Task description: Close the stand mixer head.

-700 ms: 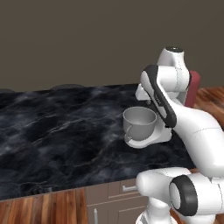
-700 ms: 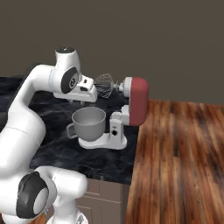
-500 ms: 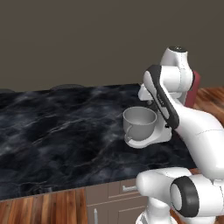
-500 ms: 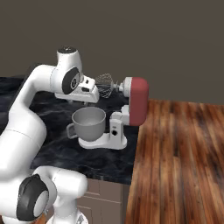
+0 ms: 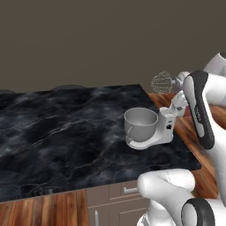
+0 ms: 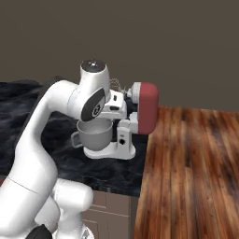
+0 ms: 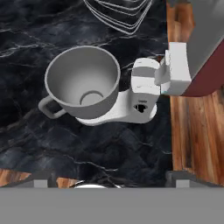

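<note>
The stand mixer head (image 6: 147,108) is dark red and tilted up and back, its hinge over the light-grey mixer base (image 6: 122,140). It also fills the right edge of the hand view as a dark-red mass (image 7: 211,72). Its wire whisk (image 5: 162,82) hangs in the air above the grey mixing bowl (image 5: 141,124), and shows again at the top of the hand view (image 7: 120,15). My gripper (image 7: 112,178) is open, its fingertips (image 7: 43,178) far apart, looking down on the bowl (image 7: 83,81) with nothing between them. My arm hides most of the head in the left base view.
The mixer stands near the right end of a black marble counter (image 5: 57,132), beside its edge. Wooden floor (image 6: 191,172) lies beyond that edge. Drawers (image 5: 119,192) sit under the counter front.
My arm has swung right, toward the mixer head. In the left base view the whisk and mixer base are now uncovered. The head stays tilted up.
</note>
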